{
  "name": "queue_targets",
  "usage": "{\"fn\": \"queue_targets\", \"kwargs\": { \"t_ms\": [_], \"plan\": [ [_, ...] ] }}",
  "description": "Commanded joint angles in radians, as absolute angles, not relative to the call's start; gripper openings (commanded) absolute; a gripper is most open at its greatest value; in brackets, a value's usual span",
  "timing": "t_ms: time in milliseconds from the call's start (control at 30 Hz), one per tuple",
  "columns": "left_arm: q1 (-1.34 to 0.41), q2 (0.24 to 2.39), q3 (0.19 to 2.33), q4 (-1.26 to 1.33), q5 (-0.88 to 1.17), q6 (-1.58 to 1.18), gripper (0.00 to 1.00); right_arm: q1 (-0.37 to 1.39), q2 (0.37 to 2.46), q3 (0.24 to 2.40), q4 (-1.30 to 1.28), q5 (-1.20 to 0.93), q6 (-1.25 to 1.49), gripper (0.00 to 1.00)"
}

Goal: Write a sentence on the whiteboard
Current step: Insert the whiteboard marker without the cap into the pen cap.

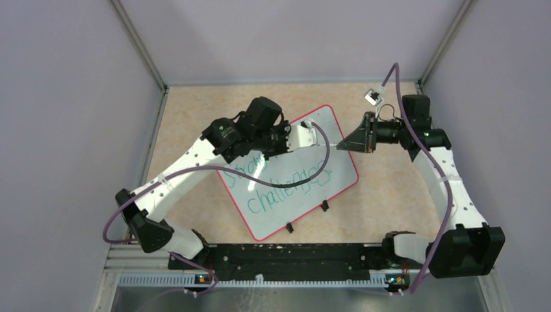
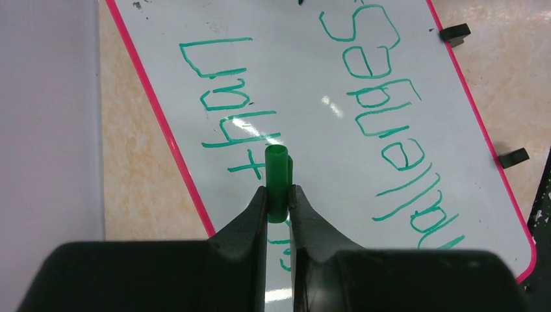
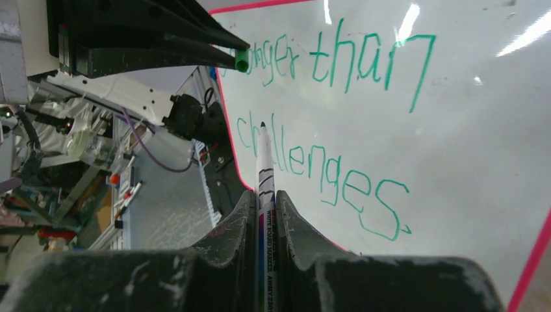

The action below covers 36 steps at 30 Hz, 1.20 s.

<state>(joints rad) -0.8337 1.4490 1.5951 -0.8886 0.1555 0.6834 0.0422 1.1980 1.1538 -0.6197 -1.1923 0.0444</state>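
We see the whiteboard [image 1: 279,218] lying flat on the beige tabletop [image 1: 195,117], between the two arms and turned at an angle, so that one corner points to the far side. Its rim is thin and red-pink, and two small black clips [image 1: 323,206] sit on the edge that faces the arm bases. The sentence [image 1: 286,185] stands on the board in green handwriting, in two lines: the upper line reads "Stronger than" and the lower line reads "challenges." with a dot after the last letter. In the top view the left arm covers a part of the first word.

The left tool [image 2: 279,195] hangs over the upper line of the writing. Its two fingers are closed on a small green cap [image 2: 277,175], which stands out past the fingertips. In the left wrist view the cap appears just beside the letter "t" of "than".

The right tool [image 3: 266,198] is at the far right side of the board, with its fingers pointing toward the left arm. The fingers are closed on the white barrel of a marker [image 3: 265,169], which has printed letters along it. The uncapped dark tip points forward. In the right wrist view this tip lies in front of the beginning of "challenges", but it does not touch the board. In the same view the left tool with the cap shows at the upper left, near the marker tip but apart from it
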Motion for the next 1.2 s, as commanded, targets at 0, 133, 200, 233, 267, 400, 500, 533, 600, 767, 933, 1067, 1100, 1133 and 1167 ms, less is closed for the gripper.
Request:
{"fn": "queue_targets", "kwargs": {
  "t_ms": [0,133,200,233,267,400,500,533,600,767,933,1067,1100,1133,1167],
  "plan": [
    [-0.842,1.486,1.696,-1.01,0.153,0.742,0.0,0.109,1.173,1.171,-0.649,-1.164,0.019,0.0],
    [-0.873,1.487,1.703,-1.014,0.118,0.754,0.0,0.148,1.188,1.181,-0.668,-1.16,0.03,0.0],
    [-0.887,1.49,1.699,-1.015,0.115,0.751,0.0,0.164,1.188,1.177,-0.651,-1.152,0.043,0.0],
    [-0.893,1.489,1.696,-1.015,0.116,0.75,0.0,0.169,1.186,1.174,-0.636,-1.151,0.055,0.0],
    [-0.899,1.489,1.691,-1.013,0.119,0.746,0.0,0.173,1.186,1.172,-0.626,-1.152,0.067,0.0],
    [-0.913,1.489,1.688,-1.002,0.13,0.735,0.0,0.195,1.19,1.166,-0.589,-1.164,0.104,0.0],
    [-0.919,1.493,1.688,-0.994,0.131,0.728,0.0,0.213,1.197,1.167,-0.589,-1.173,0.107,0.0],
    [-0.921,1.494,1.687,-0.993,0.131,0.726,0.0,0.217,1.198,1.166,-0.587,-1.172,0.109,0.0],
    [-0.931,1.498,1.687,-0.992,0.136,0.72,0.0,0.22,1.195,1.165,-0.584,-1.172,0.11,0.0],
    [-0.936,1.502,1.699,-0.984,0.145,0.709,0.0,0.228,1.197,1.162,-0.576,-1.17,0.117,0.0],
    [-0.937,1.511,1.712,-0.98,0.159,0.698,0.0,0.24,1.205,1.163,-0.573,-1.167,0.117,0.0],
    [-0.939,1.516,1.722,-0.98,0.163,0.695,0.0,0.246,1.209,1.164,-0.577,-1.161,0.113,0.0],
    [-0.939,1.517,1.723,-0.98,0.164,0.695,0.0,0.248,1.21,1.165,-0.578,-1.161,0.111,0.0],
    [-0.939,1.517,1.726,-0.979,0.165,0.692,0.0,0.251,1.213,1.166,-0.579,-1.159,0.11,0.0],
    [-0.939,1.517,1.727,-0.979,0.167,0.691,0.0,0.251,1.214,1.166,-0.579,-1.157,0.108,0.0]
  ]
}}
